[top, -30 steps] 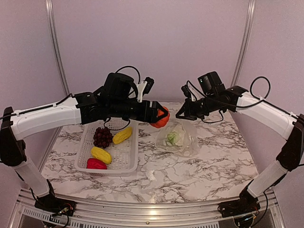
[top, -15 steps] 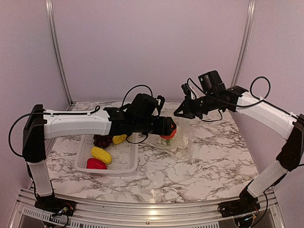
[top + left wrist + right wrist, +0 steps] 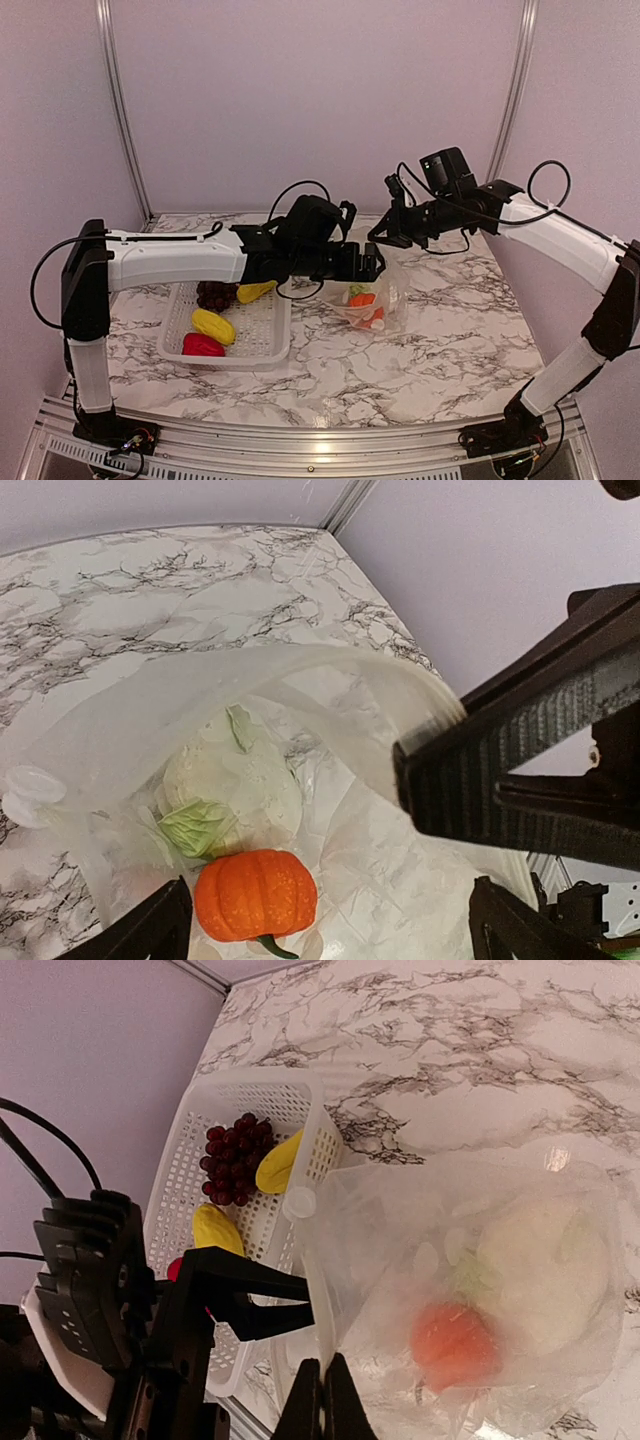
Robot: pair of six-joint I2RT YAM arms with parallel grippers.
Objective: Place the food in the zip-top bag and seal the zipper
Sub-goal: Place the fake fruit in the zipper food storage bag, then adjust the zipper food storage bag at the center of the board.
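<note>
Crinkles in zip-top bag (image 3: pixel 400 1230) blur orange fruit (image 3: pixel 455 1345); left hand (image 3: pixel 330 900) parted above, right hand (image 3: pixel 322 1385) pinching rim.

White-and-black twin arms, strung with loose black cables.

The left arm (image 3: pixel 170 260) and right arm (image 3: pixel 555 235) have smooth white shells on their long links, with boxy black housings at the joints and wrists and a black segment above each lower white link. Thin black cables (image 3: pixel 300 188) arc free of the casings in open loops. The left gripper (image 3: pixel 330 932) has matt black wedge fingers (image 3: pixel 145 930). The right gripper (image 3: pixel 322 1395) narrows to thin dark tips.
</note>
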